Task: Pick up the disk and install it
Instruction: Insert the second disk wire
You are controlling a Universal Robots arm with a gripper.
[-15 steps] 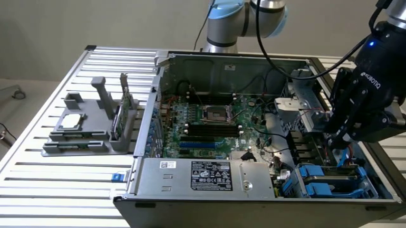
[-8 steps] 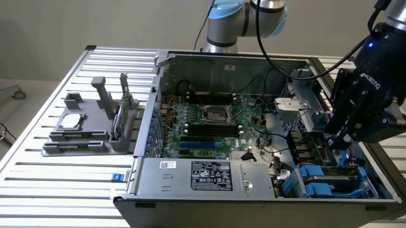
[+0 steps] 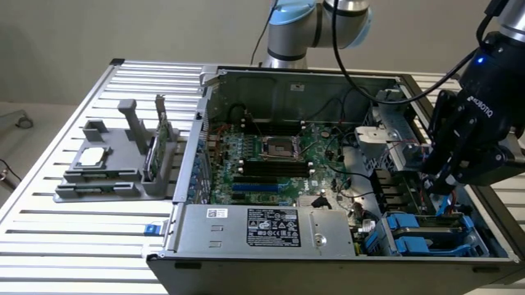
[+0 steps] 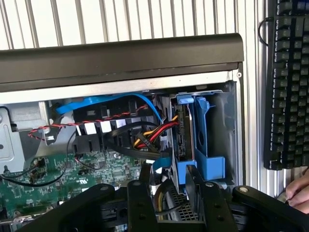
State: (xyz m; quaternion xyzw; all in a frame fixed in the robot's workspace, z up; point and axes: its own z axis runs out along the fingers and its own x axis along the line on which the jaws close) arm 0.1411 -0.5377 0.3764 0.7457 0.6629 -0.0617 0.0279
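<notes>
The arm reaches down over the open computer case (image 3: 287,80) at the exterior view's right, its gripper (image 4: 171,193) partly open and empty just above the disk (image 4: 182,133), which stands upright in the blue drive cage (image 4: 210,140).
</notes>
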